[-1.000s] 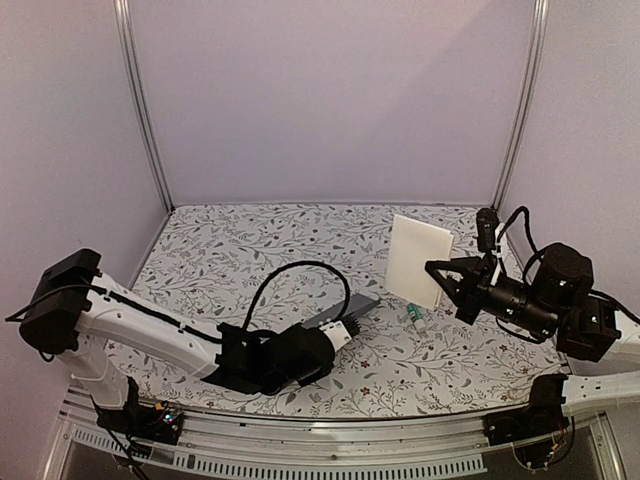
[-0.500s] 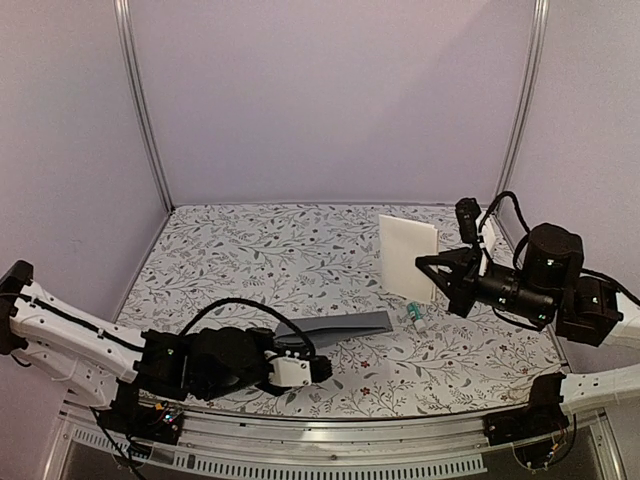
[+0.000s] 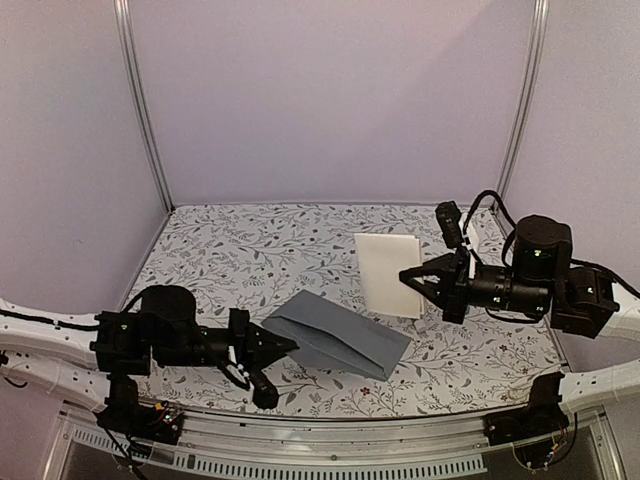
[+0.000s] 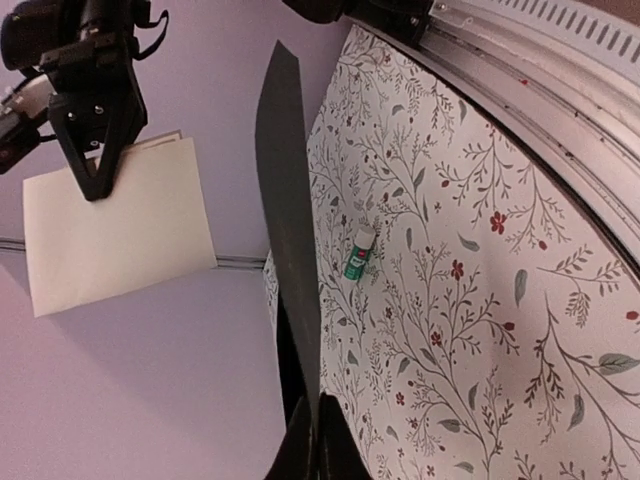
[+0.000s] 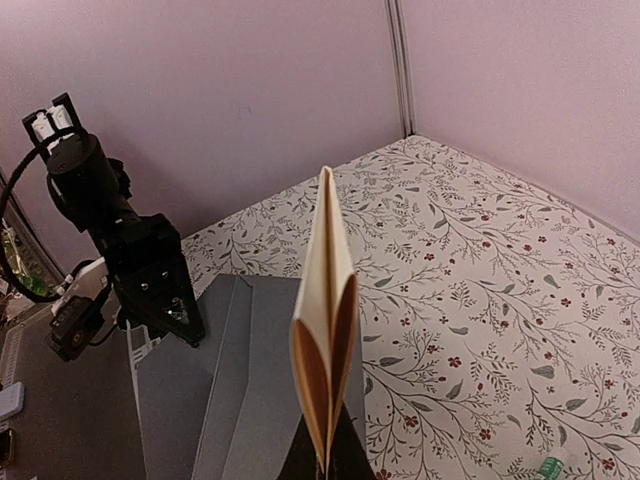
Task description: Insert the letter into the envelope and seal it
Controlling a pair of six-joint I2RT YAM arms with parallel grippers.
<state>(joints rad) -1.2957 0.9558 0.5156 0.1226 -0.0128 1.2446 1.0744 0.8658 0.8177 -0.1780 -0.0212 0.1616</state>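
Observation:
The dark grey envelope [image 3: 340, 340] hangs well above the floral cloth at centre front, pinched at its left corner by my left gripper [image 3: 284, 346], which is shut on it. In the left wrist view the envelope [image 4: 286, 200] runs edge-on up from the closed fingertips [image 4: 316, 440]. The letter [image 3: 388, 272], folded and cream on the outside, stands upright in the air to the right of the envelope, with my right gripper [image 3: 406, 278] shut on its right edge. The right wrist view shows the letter [image 5: 325, 320] as a folded loop, tan inside, above the envelope [image 5: 235, 400].
A small teal-white tube [image 4: 358, 253] lies on the cloth beyond the envelope. The floral tablecloth [image 3: 250, 250] covers the table up to the purple back wall and the metal corner posts. A metal rail [image 3: 330, 440] runs along the near edge.
My left arm has drawn back to the left and turned the envelope from edge-on to broadside. My right gripper has carried the letter leftward, closer to the envelope.

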